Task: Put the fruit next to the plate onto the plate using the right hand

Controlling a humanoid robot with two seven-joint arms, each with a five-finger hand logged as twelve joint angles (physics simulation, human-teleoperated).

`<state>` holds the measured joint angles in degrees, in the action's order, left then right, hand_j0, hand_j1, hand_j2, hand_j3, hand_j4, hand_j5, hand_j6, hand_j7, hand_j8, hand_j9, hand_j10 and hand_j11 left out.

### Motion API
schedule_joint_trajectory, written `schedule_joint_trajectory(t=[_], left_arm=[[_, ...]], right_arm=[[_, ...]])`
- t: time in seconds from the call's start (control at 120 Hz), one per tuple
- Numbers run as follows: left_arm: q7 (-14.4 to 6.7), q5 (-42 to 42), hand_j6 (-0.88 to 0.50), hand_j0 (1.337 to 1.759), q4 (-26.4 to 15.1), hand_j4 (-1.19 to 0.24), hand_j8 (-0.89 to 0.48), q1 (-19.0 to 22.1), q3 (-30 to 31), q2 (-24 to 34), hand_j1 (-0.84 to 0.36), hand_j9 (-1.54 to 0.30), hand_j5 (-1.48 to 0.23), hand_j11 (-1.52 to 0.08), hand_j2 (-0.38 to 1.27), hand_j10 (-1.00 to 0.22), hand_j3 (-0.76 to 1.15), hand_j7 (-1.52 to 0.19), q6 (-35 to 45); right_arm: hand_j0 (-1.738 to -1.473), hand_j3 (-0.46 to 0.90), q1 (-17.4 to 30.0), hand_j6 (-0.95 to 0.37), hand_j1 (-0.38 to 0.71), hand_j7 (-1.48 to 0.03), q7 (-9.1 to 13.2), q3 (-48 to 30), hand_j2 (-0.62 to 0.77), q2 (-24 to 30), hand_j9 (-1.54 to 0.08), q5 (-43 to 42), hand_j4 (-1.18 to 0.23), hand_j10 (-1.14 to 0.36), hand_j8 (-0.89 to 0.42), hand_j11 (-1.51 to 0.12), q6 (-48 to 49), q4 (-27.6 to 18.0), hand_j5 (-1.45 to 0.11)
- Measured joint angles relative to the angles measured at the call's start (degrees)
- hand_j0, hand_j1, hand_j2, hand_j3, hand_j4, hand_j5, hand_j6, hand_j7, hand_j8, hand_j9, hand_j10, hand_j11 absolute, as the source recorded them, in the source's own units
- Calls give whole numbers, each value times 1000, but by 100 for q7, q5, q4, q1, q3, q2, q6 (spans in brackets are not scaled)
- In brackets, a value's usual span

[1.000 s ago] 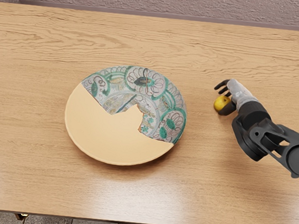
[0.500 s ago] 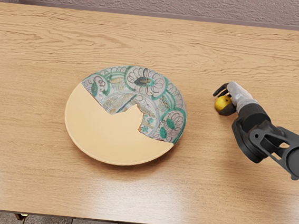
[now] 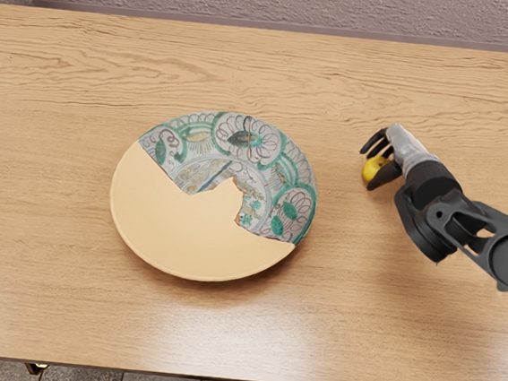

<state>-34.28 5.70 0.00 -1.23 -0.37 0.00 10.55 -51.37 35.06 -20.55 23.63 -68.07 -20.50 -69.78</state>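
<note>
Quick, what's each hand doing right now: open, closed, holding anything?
Left hand: not in view.
Right hand: fingers closed around the yellow fruit, off to the right of the plate.

right arm (image 3: 453, 229) of dark grey rounded links, pale grey wrist (image 3: 403, 145), black fingers (image 3: 372, 145)

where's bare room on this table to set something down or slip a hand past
Bare wood: left of the plate to the table edge, the wide band behind the plate, the strip along the near edge, and the gap between plate and fruit. Crowded: the right side, where the right hand closes its fingers on the fruit.
</note>
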Motion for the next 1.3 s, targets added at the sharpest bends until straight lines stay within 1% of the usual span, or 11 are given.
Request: schedule_joint_trajectory(t=[0.092,0.217,0.342,0.483,0.517,0.558,0.583,0.708,0.942,1.067,1.3], left_arm=[[0,1,-3,1658,0,-2,-3,0,0,0,349,0,0,0,1,-2,0,0,0],[0,1,-3,1658,0,-2,-3,0,0,0,349,0,0,0,1,-2,0,0,0],[0,2,-3,1658,0,-2,-3,0,0,0,349,0,0,0,1,-2,0,0,0],[0,2,-3,1658,0,-2,-3,0,0,0,349,0,0,0,1,-2,0,0,0],[0,1,-3,1658,0,-2,-3,0,0,0,349,0,0,0,1,-2,0,0,0],[0,1,-3,1658,0,-2,-3,0,0,0,349,0,0,0,1,-2,0,0,0],[0,1,-3,1658,0,-2,-3,0,0,0,349,0,0,0,1,-2,0,0,0],[0,0,-3,1658,0,-2,-3,0,0,0,349,0,0,0,1,-2,0,0,0],[0,0,-3,1658,0,-2,-3,0,0,0,349,0,0,0,1,-2,0,0,0],[0,2,-3,1658,0,-2,-3,0,0,0,349,0,0,0,1,-2,0,0,0],[0,0,-3,1658,0,-2,-3,0,0,0,349,0,0,0,1,-2,0,0,0]], right_arm=[[-1655,0,-154,-578,246,-907,1,-5,381,0,-925,195,-691,-623,-448,-928,18,-7,-921],[-1656,1,-285,-557,260,-949,0,-6,416,9,-968,419,-714,-603,-422,-977,54,-22,-980],[-1656,2,-343,-518,266,-1010,-1,-9,413,29,-1047,513,-746,-561,-383,-1058,71,-33,-1067],[-1656,2,-369,-501,262,-1044,-1,-131,405,44,-1101,722,-764,-542,-363,-1114,123,-95,-1118],[-1656,1,-375,-520,265,-1049,-1,-186,427,53,-1106,817,-768,-538,-359,-1116,159,-130,-1124],[-1656,2,-382,-509,290,-1055,0,-253,466,62,-1119,913,-768,-517,-336,-1123,228,-178,-1140],[-1656,1,-385,-512,305,-1058,2,-300,494,66,-1120,960,-769,-511,-322,-1120,267,-206,-1145],[-1657,1,-397,-488,331,-1068,-1,-533,506,79,-1134,1161,-773,-487,-305,-1135,473,-363,-1165],[-1657,1,-408,-498,318,-1076,-1,-662,494,81,-1119,1245,-788,-497,-317,-1126,585,-474,-1159],[-1657,1,-427,-498,316,-1078,-2,-729,493,62,-1118,1253,-790,-498,-319,-1125,654,-636,-1158],[-1657,1,-463,-498,315,-1080,-2,-783,491,-141,-1118,1255,-793,-498,-320,-1127,743,-759,-1159]])
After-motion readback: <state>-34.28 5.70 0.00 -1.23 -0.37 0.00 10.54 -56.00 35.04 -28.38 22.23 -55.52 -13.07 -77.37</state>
